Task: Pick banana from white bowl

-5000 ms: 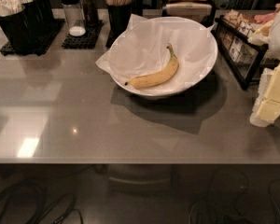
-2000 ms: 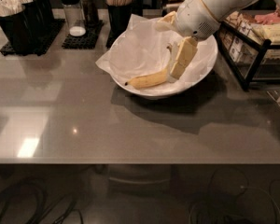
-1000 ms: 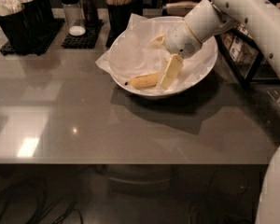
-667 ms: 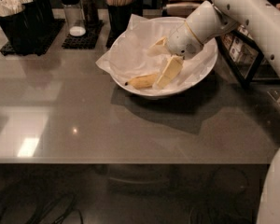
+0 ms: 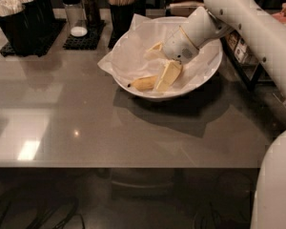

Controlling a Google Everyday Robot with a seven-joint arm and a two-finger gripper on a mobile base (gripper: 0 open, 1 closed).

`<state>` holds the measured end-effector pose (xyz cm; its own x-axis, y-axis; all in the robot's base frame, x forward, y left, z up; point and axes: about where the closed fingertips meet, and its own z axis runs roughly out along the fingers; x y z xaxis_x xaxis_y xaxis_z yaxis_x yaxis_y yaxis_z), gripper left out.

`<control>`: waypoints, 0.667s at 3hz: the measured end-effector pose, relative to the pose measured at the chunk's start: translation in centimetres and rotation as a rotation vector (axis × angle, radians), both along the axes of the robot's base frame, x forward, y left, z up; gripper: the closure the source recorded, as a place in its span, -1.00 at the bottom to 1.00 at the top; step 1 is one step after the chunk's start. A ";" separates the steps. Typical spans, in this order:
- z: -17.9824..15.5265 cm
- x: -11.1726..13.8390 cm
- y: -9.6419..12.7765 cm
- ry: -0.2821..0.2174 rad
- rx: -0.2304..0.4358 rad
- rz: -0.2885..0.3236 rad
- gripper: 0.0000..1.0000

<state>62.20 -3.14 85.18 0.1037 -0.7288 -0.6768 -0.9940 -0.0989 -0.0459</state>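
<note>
I'm reaching over the grey bench [image 5: 109, 128] with my arm coming in from the right of the view, and my end effector [image 5: 162, 62] is sitting down inside the white bowl [image 5: 213, 73], low over its crinkled paper lining [image 5: 126, 56]. The pale fingers [image 5: 168, 75] are standing apart, not clamped on anything. One is showing at the near side of the bowl and the other farther back.

The banana [image 5: 143, 83] is lying on the paper in the near part of the bowl. Its long axis is running from the dark tip at the view's left up toward the right, and the near finger is hiding that far half. The fruit seems to be passing between my fingers, slightly crosswise to them, though I can't tell whether either finger is touching it.

I'm judging that the fingers need to close across the banana's middle, squarely to that long axis, before any lift. The black utensil cups [image 5: 19, 20] and the shaker [image 5: 74, 13] are standing well apart at the back.
</note>
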 end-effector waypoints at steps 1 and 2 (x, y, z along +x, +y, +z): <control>-1.5 0.2 0.8 0.032 -0.007 0.019 -0.78; -2.2 0.3 1.2 0.047 -0.012 0.025 -0.72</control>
